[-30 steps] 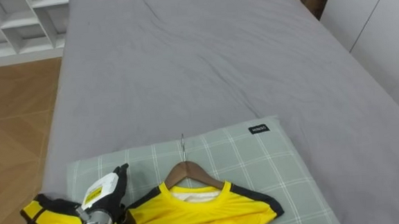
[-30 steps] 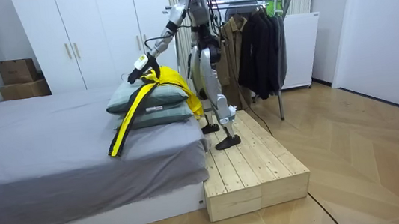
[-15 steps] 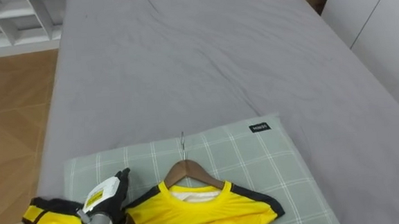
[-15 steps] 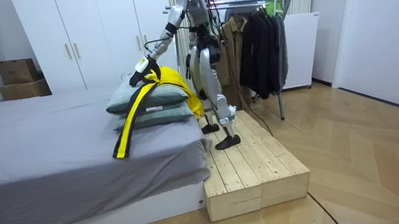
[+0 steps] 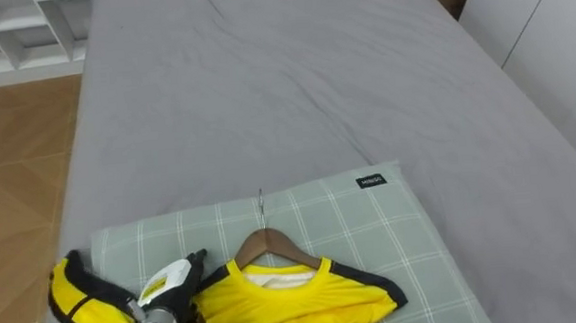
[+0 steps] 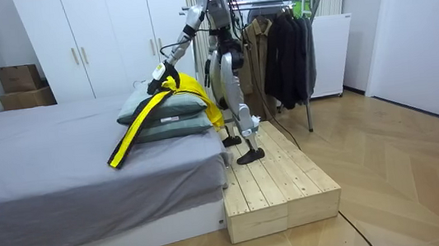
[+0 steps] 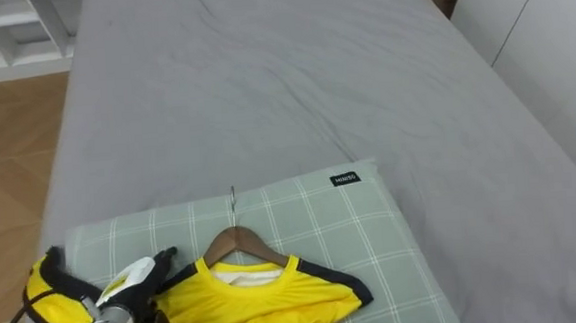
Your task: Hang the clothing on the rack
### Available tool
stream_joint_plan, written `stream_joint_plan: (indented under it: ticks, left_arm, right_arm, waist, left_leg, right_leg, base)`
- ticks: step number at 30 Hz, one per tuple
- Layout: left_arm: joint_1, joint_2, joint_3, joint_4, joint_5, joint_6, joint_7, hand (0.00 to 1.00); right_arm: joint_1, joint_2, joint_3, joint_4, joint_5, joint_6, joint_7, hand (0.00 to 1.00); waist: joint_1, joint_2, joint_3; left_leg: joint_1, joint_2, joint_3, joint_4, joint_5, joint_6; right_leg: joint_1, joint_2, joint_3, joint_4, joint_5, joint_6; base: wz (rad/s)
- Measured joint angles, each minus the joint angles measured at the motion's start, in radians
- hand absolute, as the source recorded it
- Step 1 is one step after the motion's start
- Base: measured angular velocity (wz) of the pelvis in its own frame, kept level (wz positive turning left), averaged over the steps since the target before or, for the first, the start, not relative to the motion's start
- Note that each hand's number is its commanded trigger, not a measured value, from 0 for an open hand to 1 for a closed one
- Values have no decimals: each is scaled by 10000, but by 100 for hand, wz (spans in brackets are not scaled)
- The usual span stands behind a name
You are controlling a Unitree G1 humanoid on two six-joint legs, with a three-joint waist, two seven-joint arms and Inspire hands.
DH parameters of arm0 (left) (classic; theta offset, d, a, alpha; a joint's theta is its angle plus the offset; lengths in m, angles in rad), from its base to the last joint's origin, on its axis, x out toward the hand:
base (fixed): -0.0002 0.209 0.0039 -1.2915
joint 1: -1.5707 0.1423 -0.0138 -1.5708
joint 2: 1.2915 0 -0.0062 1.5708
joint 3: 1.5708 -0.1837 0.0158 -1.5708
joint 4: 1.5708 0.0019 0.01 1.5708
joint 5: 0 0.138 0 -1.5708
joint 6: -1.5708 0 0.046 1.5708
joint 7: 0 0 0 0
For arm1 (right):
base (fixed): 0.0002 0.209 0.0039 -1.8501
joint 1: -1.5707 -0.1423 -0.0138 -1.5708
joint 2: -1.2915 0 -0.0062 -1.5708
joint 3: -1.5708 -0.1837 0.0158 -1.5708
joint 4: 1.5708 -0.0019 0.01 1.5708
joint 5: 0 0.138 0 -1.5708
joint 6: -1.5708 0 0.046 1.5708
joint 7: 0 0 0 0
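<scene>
One garment: a yellow shirt with black trim along the shoulders, already on a wooden hanger.
Hanger: its wooden neck shows in the collar opening, and the thin metal hook points up across the pillow.
Pillow: pale green with a light check, lying at the near end of the grey bed.
Shirt's place: flat on the near half of the pillow, collar toward the pillow's middle.
Sleeve: bunched in a yellow and black loop past the pillow's left edge; in the room view it hangs from the pillow's side as a long strip.
Left hand: over the pillow's near left corner, open on the shirt's cloth at the left shoulder, dark fingers pointing toward the hanger.
Shirt against hand: the body spreads to the hand's right, the sleeve drapes to its left.
Robot: stands on a wooden platform beside the pillow end of the bed, left arm stretched over the pillow.
</scene>
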Motion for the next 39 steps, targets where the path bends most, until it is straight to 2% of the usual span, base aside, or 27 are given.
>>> stream_joint_plan:
  ticks: [3,9,17,22,25,26,28,29,30,34,36,39]
  left_arm:
    - [-7,-13,-379,0,47,-2,-32,0]
    - [-10,-65,-587,-2,407,8,-180,0]
    - [-9,-83,-595,-2,397,7,-559,0]
    - [-4,-83,-590,0,393,-19,-562,0]
    - [-2,-82,-591,-1,395,-52,-572,0]
    - [-2,-83,-591,-1,395,-52,-576,9]
    - [11,-82,-580,-1,457,-63,-583,52]
    - [19,-82,-576,-3,497,-72,-585,87]
    - [28,-80,-558,-3,584,-87,-587,100]
    - [39,-11,-491,0,485,-103,-195,100]
    - [19,47,-221,2,412,-177,64,100]
    - [35,75,229,33,401,-216,253,95]
  right_arm:
    - [-25,-51,0,8,118,-6,57,0]
    - [-142,-126,16,208,218,5,279,0]
    - [-228,-124,17,285,207,5,391,0]
    - [-229,-79,16,287,148,7,404,0]
    - [-230,-87,12,295,148,12,482,0]
    - [-232,-88,11,295,148,12,484,0]
    - [-235,-87,-11,297,97,13,489,0]
    - [-237,-87,-25,297,78,14,490,0]
    - [-241,-85,-71,298,-7,14,496,0]
    - [-260,-74,-49,310,-42,52,493,0]
    - [-235,-39,-60,311,-51,131,494,0]
    - [-257,14,-74,304,-285,139,491,0]
  waist:
    - [-7,66,-10]
    - [-38,161,-3]
    - [-37,142,10]
    - [-12,18,90]
    - [14,11,94]
    - [15,11,94]
    - [45,6,91]
    - [50,6,90]
    - [71,-1,87]
    - [215,-69,45]
    - [236,-137,1]
    - [324,-220,-26]
  left_leg:
    - [-63,-13,68,13,10,17]
    - [-126,-13,64,102,17,27]
    - [-103,-20,63,92,17,27]
    - [-96,-24,65,93,17,27]
    - [-105,-33,64,95,17,27]
    - [-106,-33,65,95,17,28]
    - [-103,-35,71,93,17,27]
    - [-102,-35,77,93,17,27]
    - [-88,-36,119,85,17,27]
    - [103,-34,386,-100,17,27]
    - [132,-34,404,-106,17,27]
    - [253,-35,505,-193,17,27]
  right_leg:
    - [-108,-38,-2,105,-12,9]
    - [-127,-48,-33,116,-12,8]
    - [-117,-56,-24,145,-12,8]
    - [-116,-54,-13,137,-26,13]
    - [-116,-55,3,103,-30,19]
    - [-116,-56,4,101,-32,22]
    - [-128,-52,22,100,-39,27]
    - [-130,-51,27,100,-40,27]
    - [-135,-47,65,106,-46,30]
    - [-131,-9,237,116,-50,37]
    - [-128,-11,245,136,-50,38]
    - [-127,-19,243,241,-54,43]
  base:
    - [0]
    - [1]
    - [0]
    - [0]
    - [0]
    - [0]
    - [-2]
    - [-5]
    - [-9]
    - [-14]
    - [-7]
    - [-8]
